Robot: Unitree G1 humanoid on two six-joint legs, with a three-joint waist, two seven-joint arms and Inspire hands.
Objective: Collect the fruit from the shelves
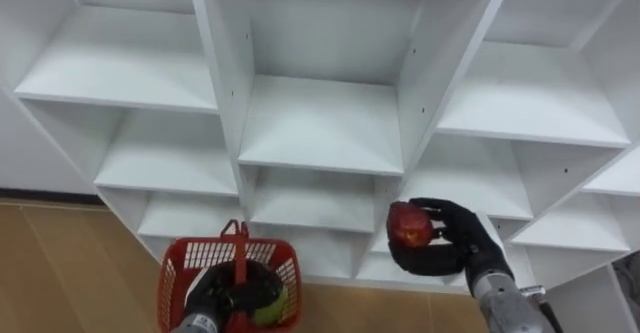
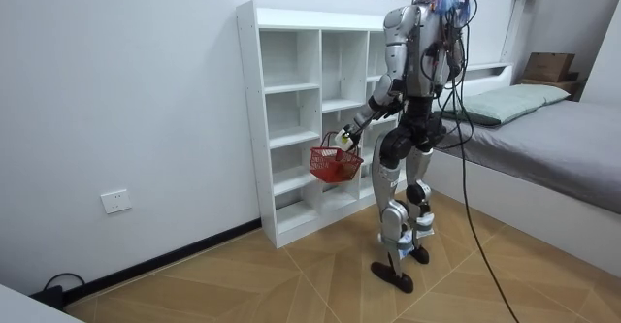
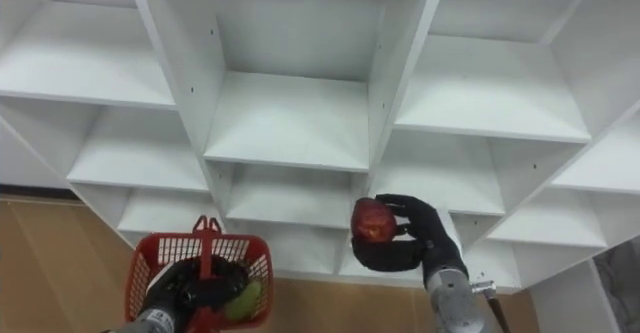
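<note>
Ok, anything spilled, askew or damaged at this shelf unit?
Nothing stands out. The right hand holds a red fruit before the white shelves; the left hand carries the red basket upright, a green fruit inside.

My black right hand (image 1: 462,241) grips a dark red fruit (image 1: 409,223); at seven o'clock my black left hand (image 1: 215,295) grips a red lattice basket (image 1: 178,273), green fruit (image 1: 268,309) inside. White closet (image 1: 320,123).

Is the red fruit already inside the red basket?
No, the right hand holds the red fruit in front of the shelves, to the right of the basket and apart from it.
</note>
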